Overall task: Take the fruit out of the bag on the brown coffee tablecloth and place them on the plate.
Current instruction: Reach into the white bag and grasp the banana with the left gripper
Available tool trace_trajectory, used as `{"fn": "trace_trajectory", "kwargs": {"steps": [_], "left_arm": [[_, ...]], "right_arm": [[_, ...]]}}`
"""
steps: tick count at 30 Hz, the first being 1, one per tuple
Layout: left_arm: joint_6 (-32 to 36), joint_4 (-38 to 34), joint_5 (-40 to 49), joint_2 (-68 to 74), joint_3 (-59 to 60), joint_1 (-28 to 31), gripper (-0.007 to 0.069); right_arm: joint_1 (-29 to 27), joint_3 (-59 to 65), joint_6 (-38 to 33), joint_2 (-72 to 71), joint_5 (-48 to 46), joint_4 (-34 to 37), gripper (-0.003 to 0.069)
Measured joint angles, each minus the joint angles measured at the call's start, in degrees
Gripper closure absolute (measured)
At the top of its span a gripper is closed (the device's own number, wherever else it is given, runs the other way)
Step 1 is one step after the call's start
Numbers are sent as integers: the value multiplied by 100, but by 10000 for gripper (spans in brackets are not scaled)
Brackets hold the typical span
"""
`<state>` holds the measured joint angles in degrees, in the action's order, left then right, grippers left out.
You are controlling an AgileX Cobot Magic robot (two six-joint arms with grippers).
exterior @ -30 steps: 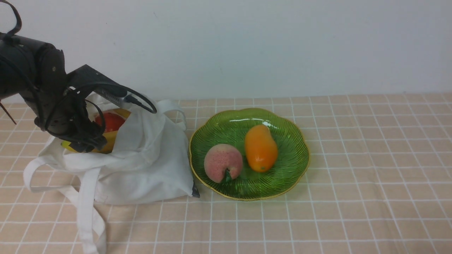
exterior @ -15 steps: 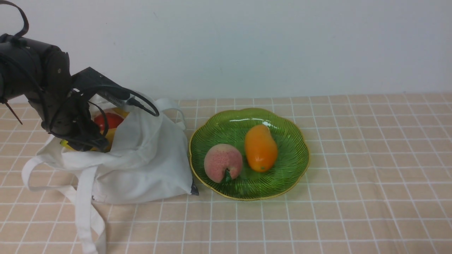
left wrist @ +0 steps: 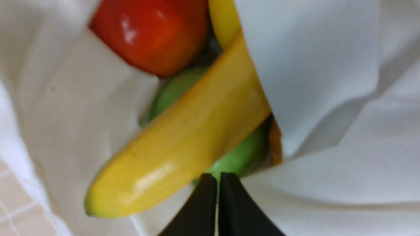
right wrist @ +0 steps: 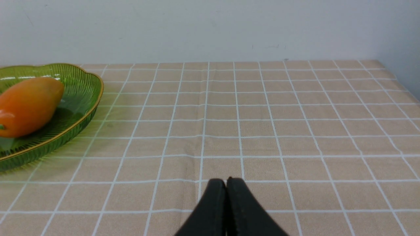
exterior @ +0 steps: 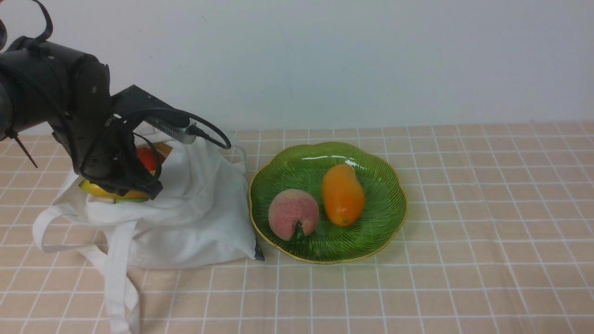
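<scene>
- I judge that I'm partway through unloading: the left fingers (left wrist: 206,193) are together, holding nothing, at the mouth of the white bag (exterior: 190,232).
- My likely next pick is the banana (left wrist: 183,144), lying in the bag across green fruit (left wrist: 242,154). I'd want to open up, straddle its middle and lift it straight before carrying it over.
- Also inside are a red fruit (left wrist: 157,32) beside the banana, a yellow fruit (left wrist: 224,19) and a sliver of something orange (left wrist: 275,144) I can't identify.
- In the front view, the bag lies at nine o'clock from the green plate (exterior: 325,250), on the checked tablecloth (exterior: 464,208).
- The plate carries a pink fruit (exterior: 285,211) towards eight o'clock and an orange fruit (exterior: 342,195) towards two.
- A cloth flap (left wrist: 311,65) covers part of the banana; I could pinch or drag it. The loose strap (exterior: 116,260), hanging towards six o'clock, might snag.
- The right fingers (right wrist: 213,200) are together too, over the worktop, with nothing between them.
</scene>
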<state>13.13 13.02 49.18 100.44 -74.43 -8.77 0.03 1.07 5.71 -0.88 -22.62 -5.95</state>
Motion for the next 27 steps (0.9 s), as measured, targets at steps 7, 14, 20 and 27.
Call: {"fn": "trace_trajectory", "kwargs": {"steps": [7, 14, 20, 27], "left_arm": [[575, 0, -390, 6, 0, 0, 538], [1112, 182, -597, 180, 0, 0, 228], [1148, 752, -630, 297, 0, 0, 46], [1017, 968, -602, 547, 0, 0, 66]], "right_arm": [[0, 0, 0, 0, 0, 0, 673], [0, 0, 0, 0, 0, 0, 673], [0, 0, 0, 0, 0, 0, 673], [0, 0, 0, 0, 0, 0, 673]]}}
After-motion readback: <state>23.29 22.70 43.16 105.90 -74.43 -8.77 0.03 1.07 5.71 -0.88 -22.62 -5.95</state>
